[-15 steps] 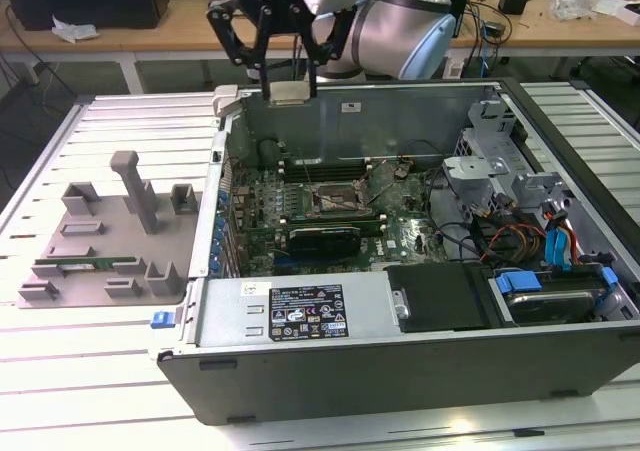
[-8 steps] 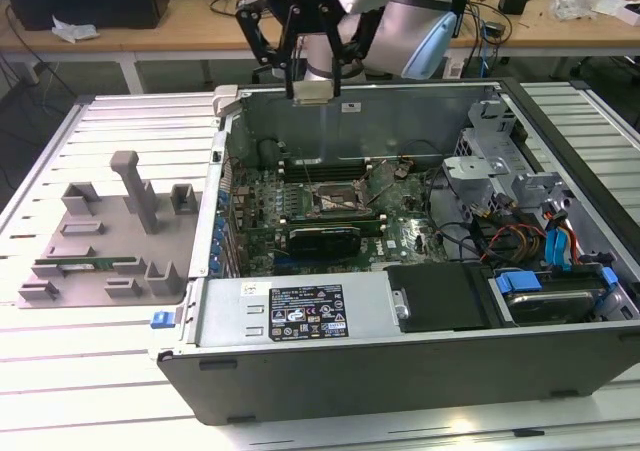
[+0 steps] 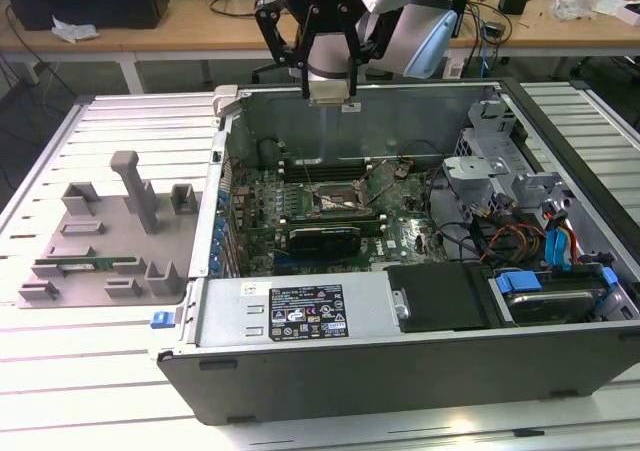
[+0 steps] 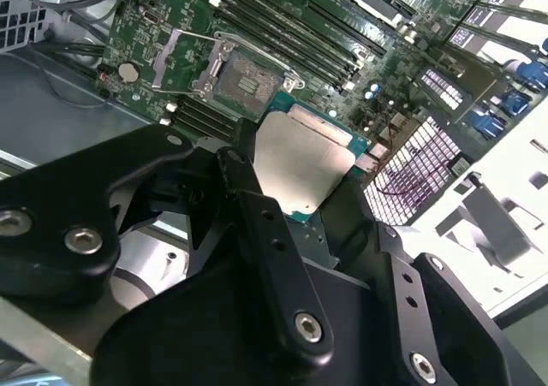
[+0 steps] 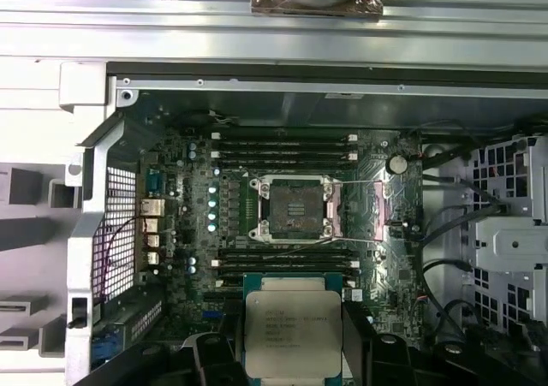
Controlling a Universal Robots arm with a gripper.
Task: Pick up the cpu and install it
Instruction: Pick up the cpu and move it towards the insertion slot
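The black two-fingered claw (image 3: pixel 331 69) is clamped on the small flat square cpu with a silvery-grey metal top (image 5: pixel 293 330), its fingers (image 4: pixel 257 223) pressing on opposite edges of the chip. In the exterior view the cpu hangs above the far wall of the open grey metal computer case (image 3: pixel 400 356), clear of the green motherboard (image 3: pixel 270 211) inside. The black square-framed socket (image 5: pixel 297 206) lies on that board between rows of memory slots. Its metal cover seems swung open, though that is hard to make out. In the first wrist view the cpu is near the socket but apart from it. On the white slatted desk (image 3: pixel 120 361), at the exterior view's left, sits a grey moulded fixture (image 3: pixel 110 231) holding a long thin green memory stick (image 3: pixel 85 266).
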